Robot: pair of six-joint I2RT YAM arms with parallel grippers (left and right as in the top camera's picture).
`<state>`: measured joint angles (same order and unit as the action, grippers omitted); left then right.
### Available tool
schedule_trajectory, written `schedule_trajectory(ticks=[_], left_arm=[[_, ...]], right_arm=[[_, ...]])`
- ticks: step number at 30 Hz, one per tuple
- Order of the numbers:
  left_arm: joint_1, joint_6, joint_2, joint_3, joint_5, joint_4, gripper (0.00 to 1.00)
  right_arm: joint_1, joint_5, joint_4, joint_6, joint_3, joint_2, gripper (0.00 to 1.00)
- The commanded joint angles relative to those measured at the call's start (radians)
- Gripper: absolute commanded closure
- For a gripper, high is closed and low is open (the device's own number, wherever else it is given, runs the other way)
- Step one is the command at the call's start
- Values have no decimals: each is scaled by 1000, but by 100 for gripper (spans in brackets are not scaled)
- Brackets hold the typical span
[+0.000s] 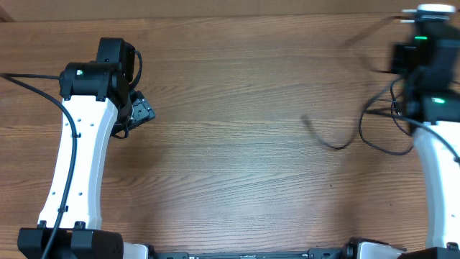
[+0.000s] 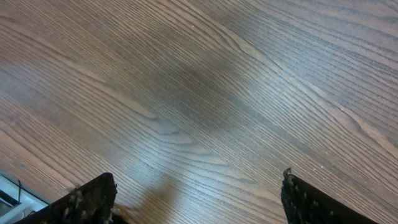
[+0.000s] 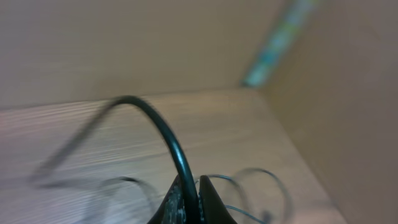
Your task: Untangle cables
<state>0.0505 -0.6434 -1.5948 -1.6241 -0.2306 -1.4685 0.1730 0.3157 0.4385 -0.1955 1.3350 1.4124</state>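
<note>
The cables are thin black cords at the right of the table. One (image 1: 332,142) curves across the wood from mid-right toward the right arm, with further loops (image 1: 381,115) near that arm. My right gripper (image 3: 191,202) is shut on a cable (image 3: 163,134), which arches up and away from the jaws; blurred loops (image 3: 261,180) lie behind. In the overhead view the right gripper is a dark blur at the upper right. My left gripper (image 2: 198,196) is open and empty over bare wood; it shows in the overhead view (image 1: 138,110) at the left.
The wooden table (image 1: 230,180) fills the view. A cardboard-coloured wall (image 3: 155,43) stands close behind the right gripper, with a corner (image 3: 249,84) at the right. The white arms (image 1: 75,165) reach in from the front edge.
</note>
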Motion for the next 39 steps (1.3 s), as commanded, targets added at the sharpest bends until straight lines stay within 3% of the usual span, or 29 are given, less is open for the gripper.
schedule_trajectory(ticks=[1,6,11,12,13,15,18,26,31,39], left_arm=[[2,19,13,-15,19,4,16],[2,19,13,-15,23,6,16],[2,19,13,-15,23,6,16],[2,19,13,-15,23,6,16],[2,19,13,-15,23,8,16],[2,20,13,-15,23,14,14],[2,62,13,-15,29,52,12],[35,412,13,-15,210,283,0],[80,498,13,-15,217,306,1],[94,466,13,-14,216,47,0]], right_arm=[[126,-73,-5,17,9,-20,96],[240,-184,1,103,9,-13,96],[255,-217,13,103,9,14,96],[255,-221,21,103,9,17,89],[254,-235,27,103,9,19,76],[253,-301,34,103,9,19,30],[254,-443,46,103,9,18,0],[234,-856,140,104,9,19,0],[117,-697,321,101,9,19,0],[-134,-464,568,87,9,19,0]])
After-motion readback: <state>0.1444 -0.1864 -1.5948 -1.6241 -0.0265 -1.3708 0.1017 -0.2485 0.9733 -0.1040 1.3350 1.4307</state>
